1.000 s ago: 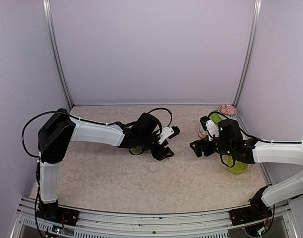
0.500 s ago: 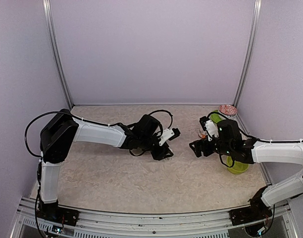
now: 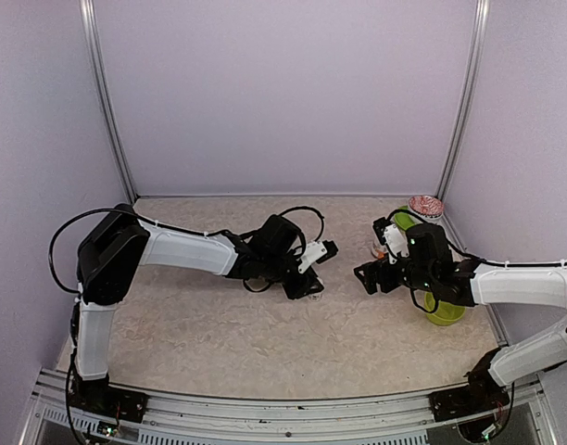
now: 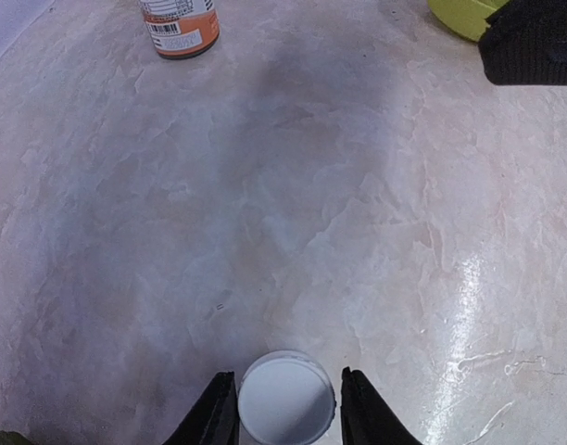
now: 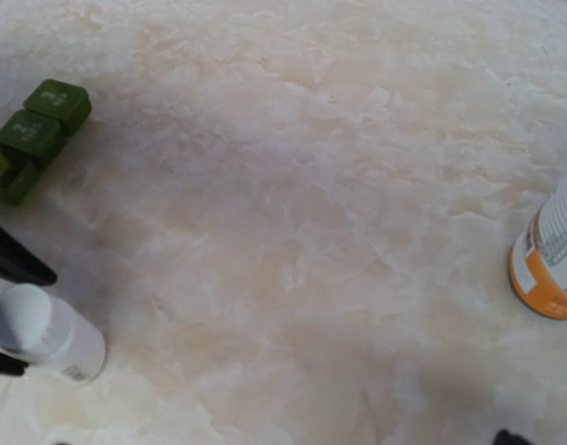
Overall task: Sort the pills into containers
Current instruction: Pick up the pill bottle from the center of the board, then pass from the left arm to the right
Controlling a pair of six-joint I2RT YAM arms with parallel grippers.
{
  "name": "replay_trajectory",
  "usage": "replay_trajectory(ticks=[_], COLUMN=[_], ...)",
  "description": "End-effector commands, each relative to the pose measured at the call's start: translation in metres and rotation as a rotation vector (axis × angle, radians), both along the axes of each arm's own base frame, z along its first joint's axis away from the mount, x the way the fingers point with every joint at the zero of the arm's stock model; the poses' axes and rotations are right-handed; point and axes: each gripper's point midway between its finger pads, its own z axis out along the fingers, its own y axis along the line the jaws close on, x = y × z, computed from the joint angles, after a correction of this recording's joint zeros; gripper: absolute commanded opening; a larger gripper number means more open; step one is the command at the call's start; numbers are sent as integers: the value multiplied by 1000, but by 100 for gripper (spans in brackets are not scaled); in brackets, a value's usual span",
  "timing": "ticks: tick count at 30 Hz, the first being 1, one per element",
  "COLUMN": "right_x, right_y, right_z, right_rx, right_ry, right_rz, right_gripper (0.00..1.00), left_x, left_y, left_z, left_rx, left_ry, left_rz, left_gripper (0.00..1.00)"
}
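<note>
A white bottle (image 4: 286, 399) with a white cap stands on the marble table between the fingers of my left gripper (image 4: 288, 413). The left finger touches the cap and a thin gap shows on the right side. The right wrist view shows the same white bottle (image 5: 43, 334) with dark fingers on both sides. My right gripper (image 3: 371, 276) hovers open and holds nothing, right of centre. An orange-labelled pill bottle (image 5: 552, 264) stands just beyond it. A green pill organizer (image 5: 29, 139) lies behind the left gripper. No loose pills show.
A lime green bowl (image 3: 443, 311) sits under my right forearm. A second green bowl (image 3: 404, 218) and a red patterned dish (image 3: 425, 205) stand at the back right corner. Enclosure walls close in the back and both sides.
My left gripper's jaws have narrowed around the white bottle and the arm has crept slightly down. The right arm has not moved.
</note>
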Motion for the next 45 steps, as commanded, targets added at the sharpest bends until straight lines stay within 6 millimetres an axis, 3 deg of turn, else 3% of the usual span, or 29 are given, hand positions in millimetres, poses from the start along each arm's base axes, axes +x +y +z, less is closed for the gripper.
replay_trajectory(ticks=[1, 10, 16, 22, 26, 37, 45], right_x=[4, 1, -10, -27, -52, -112, -131], right_y=[1, 5, 15, 31, 51, 67, 70], right_z=[1, -2, 4, 24, 46, 119, 143], right_rx=[1, 7, 41, 118, 225, 502, 591], right_ry=[-12, 0, -23, -77, -116, -318, -418], right_rz=[4, 32, 121, 255, 427, 734, 830], right_gripper=[97, 96, 97, 99, 99, 95, 92], left_x=[2, 4, 0, -18, -38, -88, -109], left_y=[-6, -7, -7, -4, 0, 22, 27], left_z=[1, 3, 19, 65, 99, 199, 236], left_rx=[1, -3, -36, -154, -262, -612, -796], left_ry=[-7, -12, -18, -53, -69, -116, -66], left_rz=[-7, -5, -14, -69, -133, -252, -300], left_gripper=[37, 15, 13, 12, 13, 12, 12])
